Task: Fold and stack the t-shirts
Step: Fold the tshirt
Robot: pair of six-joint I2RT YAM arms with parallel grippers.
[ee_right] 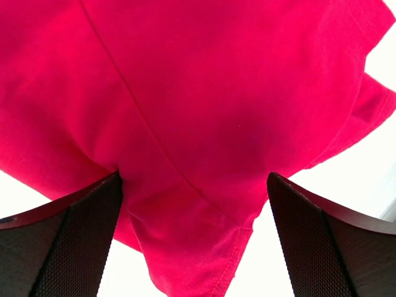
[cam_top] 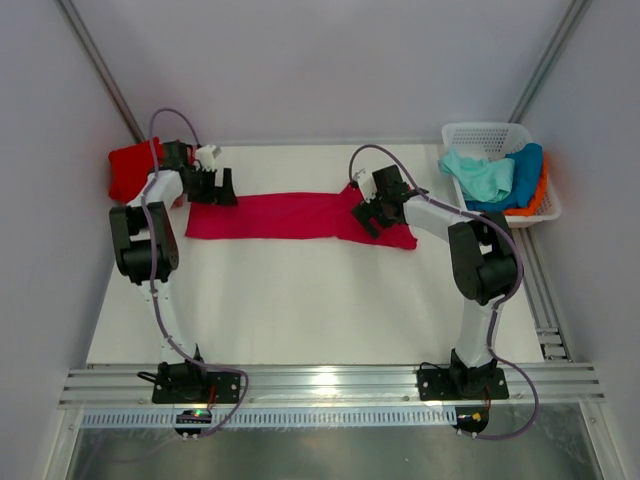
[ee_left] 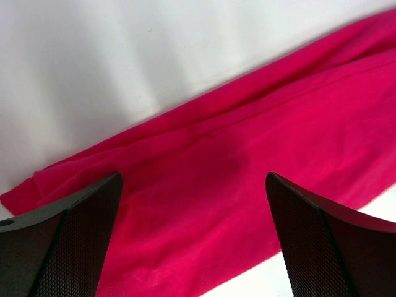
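crimson-pink t-shirt (cam_top: 285, 216) stretches left-right as a long band, left gripper (cam_top: 212, 192) and right gripper (cam_top: 364, 213) both spread apart.

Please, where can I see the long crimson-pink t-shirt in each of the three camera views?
Top external: the crimson-pink t-shirt lies as a long strip across the far middle.
Left wrist: the t-shirt crosses diagonally, lower left to upper right.
Right wrist: the t-shirt fills most of the picture.
Shared landmark: the white table around it.
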